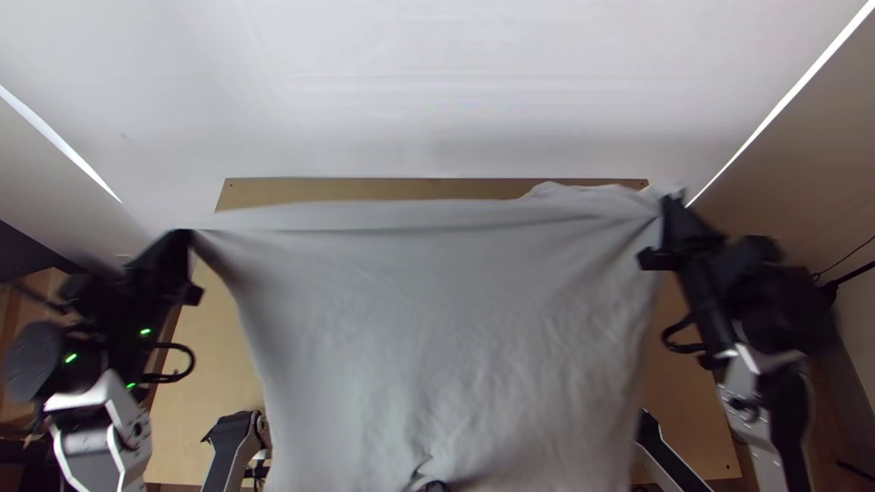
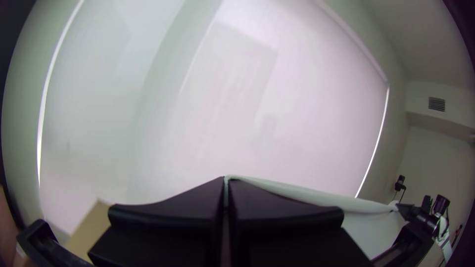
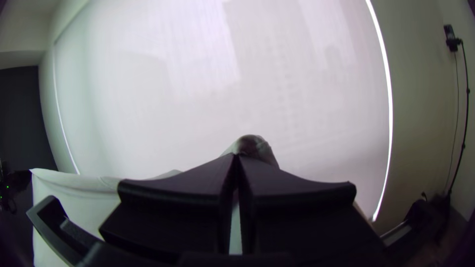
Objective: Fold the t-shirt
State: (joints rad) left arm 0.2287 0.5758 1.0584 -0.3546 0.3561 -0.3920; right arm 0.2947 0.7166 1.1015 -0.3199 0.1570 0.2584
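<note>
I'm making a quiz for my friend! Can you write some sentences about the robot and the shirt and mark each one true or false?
1. The left wide-fingered black tool is shut on the pale grey cloth t-shirt. True.
2. The shirt lies folded on the table. False: it hangs spread out in front of the light wooden table.
3. The right tool is empty. False: the right wide-fingered black tool grips the shirt too.
4. The shirt stretches between both tools. True.
5. The shirt hides part of the table. True.

It looks like a robotics lab: left arm (image 1: 98,442) and right arm (image 1: 755,428) at a wooden tabletop (image 1: 214,364), pale blinds (image 1: 437,109), wall vent (image 2: 436,104).
</note>
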